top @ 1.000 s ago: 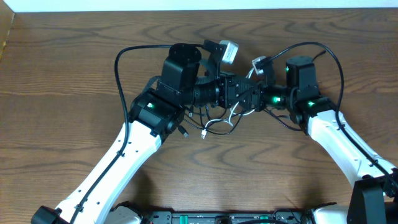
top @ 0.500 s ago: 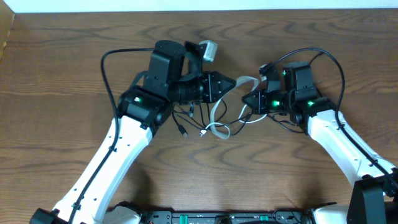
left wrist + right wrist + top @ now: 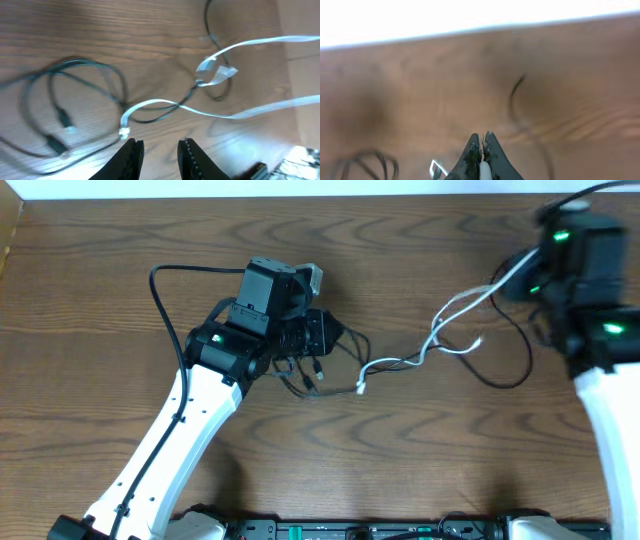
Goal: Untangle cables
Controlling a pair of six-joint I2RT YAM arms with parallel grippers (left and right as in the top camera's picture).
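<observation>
right claw pinches the white cable, its length running left toward my narrowly parted, empty left claw.

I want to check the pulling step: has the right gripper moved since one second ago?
Yes. In the overhead view the right gripper went from the middle of the table toward its right side, shut on the white cable.

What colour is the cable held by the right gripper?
White; the white cable shows best overhead, running up into the shut right gripper.
</observation>
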